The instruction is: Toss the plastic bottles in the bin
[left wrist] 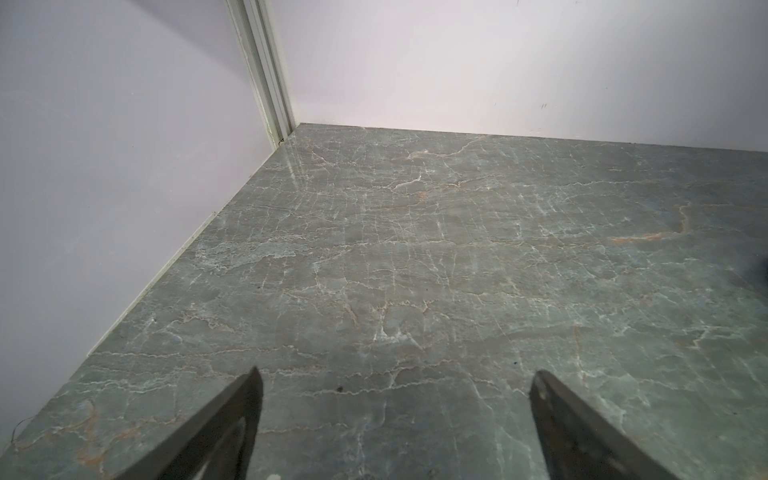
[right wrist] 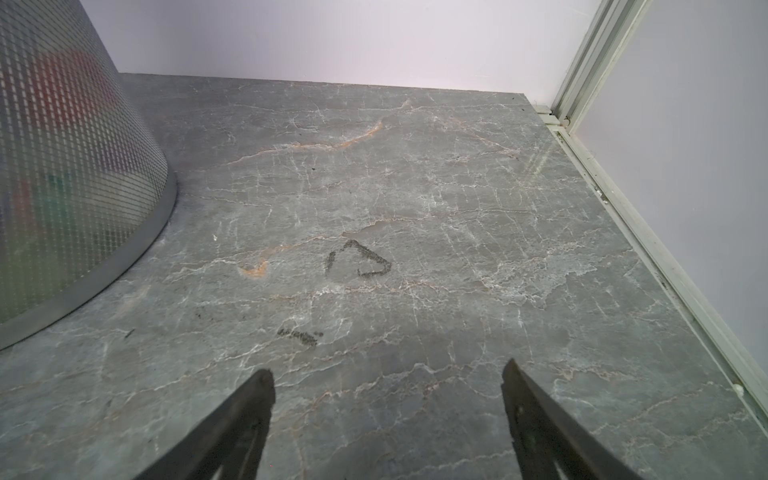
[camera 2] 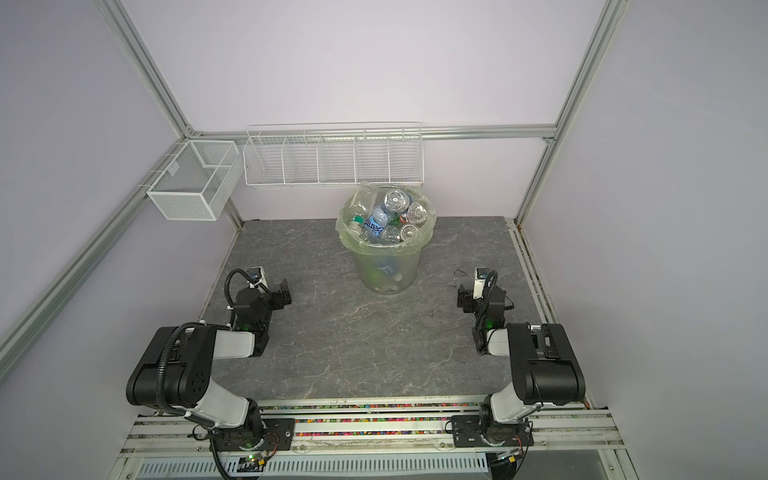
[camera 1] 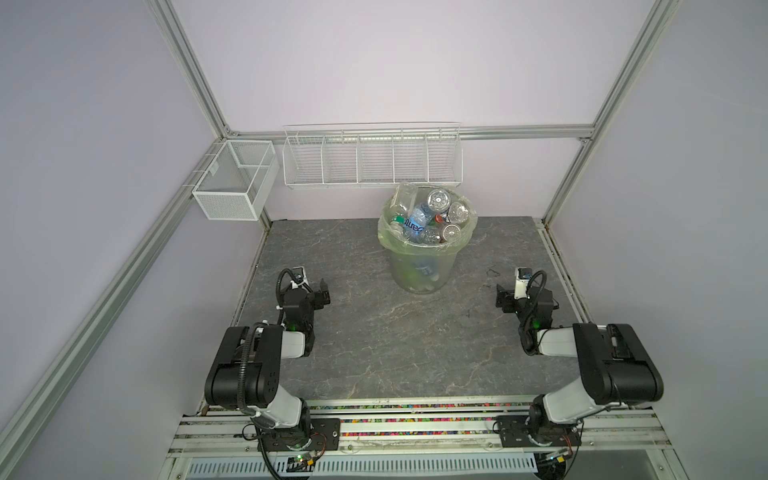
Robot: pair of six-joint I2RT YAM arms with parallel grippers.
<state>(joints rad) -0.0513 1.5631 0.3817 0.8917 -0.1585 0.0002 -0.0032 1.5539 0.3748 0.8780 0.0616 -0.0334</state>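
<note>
The bin [camera 1: 420, 270] is a grey mesh basket with a light-green bag, standing at the back middle of the table in both top views [camera 2: 386, 272]. Several plastic bottles [camera 1: 419, 222] fill it to the rim, clear ones with blue labels and coloured caps [camera 2: 376, 222]. No bottle lies on the table. My left gripper [camera 1: 322, 295] [left wrist: 397, 372] hovers open and empty at the left, well short of the bin. At the right my right gripper [camera 1: 503, 299] [right wrist: 387, 368] also stands open and empty. Part of the bin's wall [right wrist: 62, 166] shows in the right wrist view.
A white wire rack [camera 1: 372, 156] with several compartments hangs on the back wall above the bin. A white mesh basket [camera 1: 235, 178] hangs at the back left corner. Black scuff marks [right wrist: 359, 259] lie on the grey marble table [camera 1: 374, 332]. Aluminium frame posts edge the walls.
</note>
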